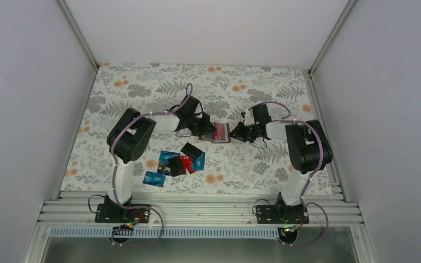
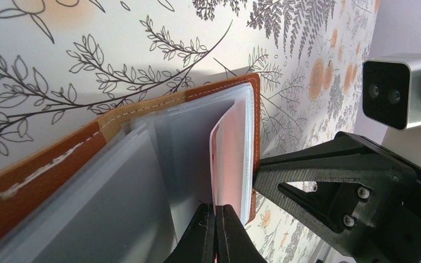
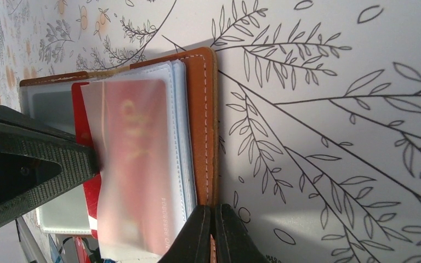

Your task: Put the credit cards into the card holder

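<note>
The reddish-brown card holder (image 1: 222, 133) lies open mid-table between both grippers. My left gripper (image 1: 208, 130) is shut on the edge of a red credit card (image 2: 230, 159) that sits partly inside a clear sleeve; its closed jaws show in the left wrist view (image 2: 217, 211). My right gripper (image 1: 235, 133) is shut on the holder's leather cover edge (image 3: 203, 120), as its own wrist view (image 3: 212, 216) shows. The red card (image 3: 137, 142) shows through the sleeve there. Several loose blue, red and black credit cards (image 1: 178, 163) lie near the left arm.
One blue card (image 1: 154, 178) lies apart at the front left of the pile. The right arm's finger (image 2: 329, 164) and wrist camera (image 2: 394, 90) are close beside the holder. The left finger (image 3: 33, 159) overlaps the holder's left side. White walls enclose the floral table.
</note>
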